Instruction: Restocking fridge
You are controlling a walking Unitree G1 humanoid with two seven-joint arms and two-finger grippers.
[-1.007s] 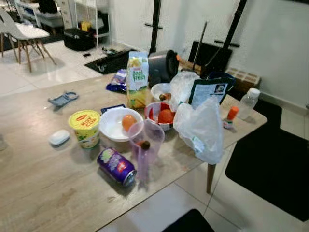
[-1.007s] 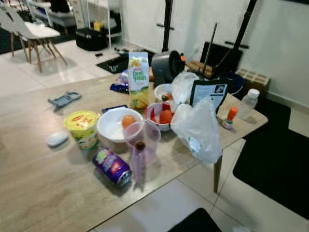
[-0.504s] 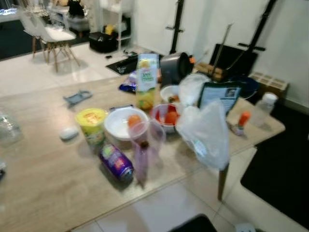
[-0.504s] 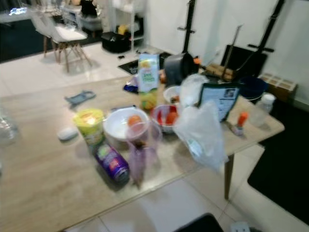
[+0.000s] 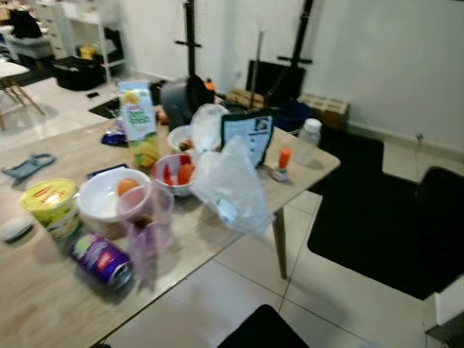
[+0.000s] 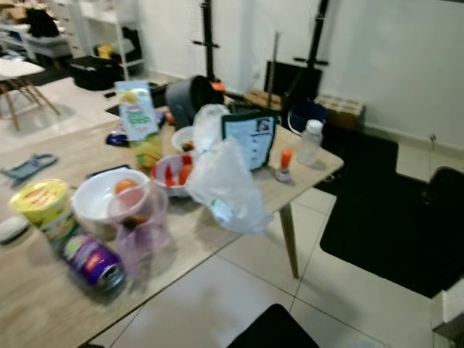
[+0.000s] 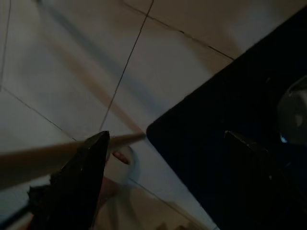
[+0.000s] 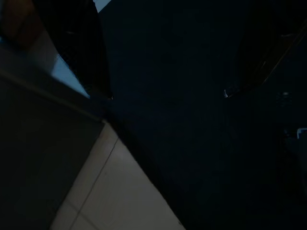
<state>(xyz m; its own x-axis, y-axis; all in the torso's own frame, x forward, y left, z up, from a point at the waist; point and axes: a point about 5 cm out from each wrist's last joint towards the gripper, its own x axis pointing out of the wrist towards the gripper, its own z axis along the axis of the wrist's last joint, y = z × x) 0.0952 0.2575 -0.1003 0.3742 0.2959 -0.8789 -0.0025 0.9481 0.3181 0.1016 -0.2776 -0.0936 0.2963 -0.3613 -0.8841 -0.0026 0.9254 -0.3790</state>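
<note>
table [image 5: 43, 304]: wooden, carried all the groceries, well away from both pincers
plastic bag [image 5: 230, 185]: crumpled, at the table's near edge
juice carton [image 5: 138, 123]: upright, behind the bowls
white bowl [image 5: 101, 199]: held an orange item
purple can [image 5: 101, 259]: on its side, near edge
left gripper [image 7: 163, 143]: hung low over floor tile and dark mat, fingers spread, holding nothing
right gripper: view dark, finger state unreadable

Wooden table [image 5: 43, 304]: purple can [image 5: 101, 259], juice carton [image 5: 139, 122].
</note>
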